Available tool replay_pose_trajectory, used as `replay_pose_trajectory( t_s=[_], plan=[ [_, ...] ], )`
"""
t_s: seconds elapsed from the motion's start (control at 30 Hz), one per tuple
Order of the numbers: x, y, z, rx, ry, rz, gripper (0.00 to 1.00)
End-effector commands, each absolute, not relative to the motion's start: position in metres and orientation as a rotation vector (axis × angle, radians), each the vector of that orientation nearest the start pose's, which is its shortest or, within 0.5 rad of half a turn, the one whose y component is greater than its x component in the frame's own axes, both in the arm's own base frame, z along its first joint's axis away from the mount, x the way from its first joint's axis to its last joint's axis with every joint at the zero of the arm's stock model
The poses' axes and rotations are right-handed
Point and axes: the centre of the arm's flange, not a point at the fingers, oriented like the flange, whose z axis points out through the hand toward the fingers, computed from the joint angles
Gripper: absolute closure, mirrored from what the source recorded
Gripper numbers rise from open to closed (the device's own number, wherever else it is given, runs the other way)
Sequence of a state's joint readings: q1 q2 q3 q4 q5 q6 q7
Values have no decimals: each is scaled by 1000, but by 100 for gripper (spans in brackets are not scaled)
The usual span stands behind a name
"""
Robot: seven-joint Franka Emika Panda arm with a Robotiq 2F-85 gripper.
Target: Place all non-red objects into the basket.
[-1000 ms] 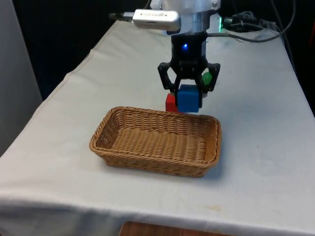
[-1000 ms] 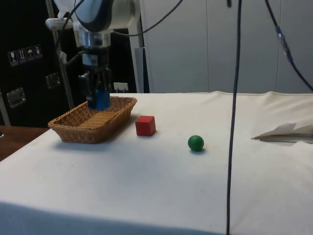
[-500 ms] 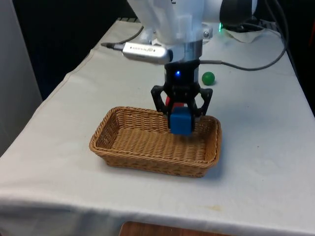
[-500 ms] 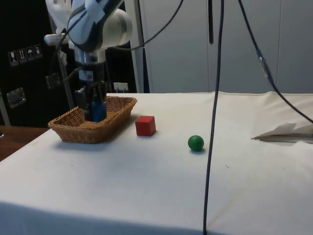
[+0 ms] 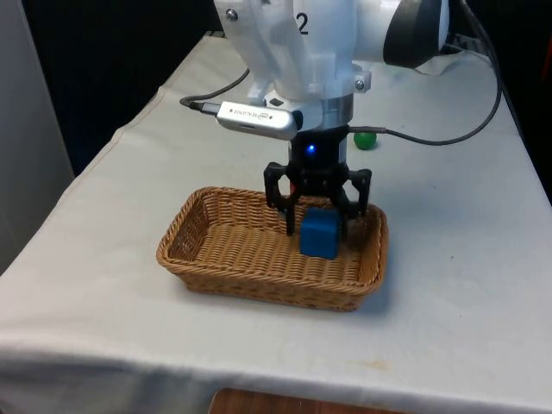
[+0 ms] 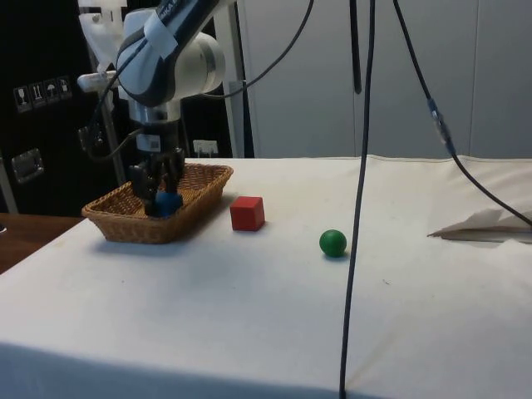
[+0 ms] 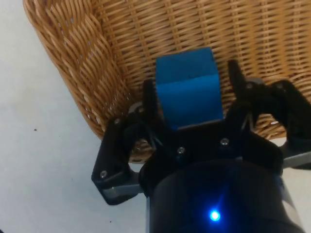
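Observation:
A blue cube (image 5: 319,235) (image 6: 169,202) (image 7: 188,87) rests on the floor of the wicker basket (image 5: 259,289) (image 6: 125,224) (image 7: 73,58), near the wall on the front view's right. My gripper (image 5: 317,226) (image 6: 158,204) (image 7: 190,80) is lowered into the basket and straddles the cube. It is open, with a small gap on each side of the cube. A red cube (image 6: 247,213) sits on the cloth just outside the basket. The green ball (image 5: 365,139) (image 6: 332,243) lies farther out on the table.
A black cable (image 6: 357,208) hangs down across the side view. A crumpled pale sheet (image 6: 490,223) lies near the table's far end. The basket's part on the front view's left holds nothing.
My gripper carried the blue cube from above the basket's rim down into the basket, and its fingers have parted from the cube.

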State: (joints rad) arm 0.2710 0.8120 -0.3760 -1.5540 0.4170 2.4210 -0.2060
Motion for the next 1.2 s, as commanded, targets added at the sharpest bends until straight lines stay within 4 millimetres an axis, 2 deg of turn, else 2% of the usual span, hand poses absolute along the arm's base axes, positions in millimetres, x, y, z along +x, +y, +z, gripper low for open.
replay_pose_trajectory(
  t_s=[0.0, 0.13, 0.17, 0.2, 0.43, 0.6, 0.67, 0.7, 0.87, 0.93, 0.97, 1.0, 1.17],
  plan=[
    [714, -29, 202, -3114, 112, -213, 49],
    [714, -29, 201, -3114, 113, -212, 10],
    [714, -29, 201, -3114, 113, -212, 3],
    [714, -29, 201, -3114, 113, -212, 0],
    [714, -30, 202, -3114, 113, -214, 0],
    [713, -33, 224, -3119, 125, -216, 0],
    [715, -34, 222, -3117, 126, -214, 0],
    [712, -36, 234, -3119, 128, -210, 0],
    [710, -39, 254, -3115, 132, -218, 0],
    [709, -40, 258, -3113, 133, -220, 0],
    [711, -39, 253, -3109, 131, -224, 0],
    [708, -41, 265, -3112, 134, -219, 0],
    [701, -46, 282, -3106, 136, -208, 0]
  ],
)
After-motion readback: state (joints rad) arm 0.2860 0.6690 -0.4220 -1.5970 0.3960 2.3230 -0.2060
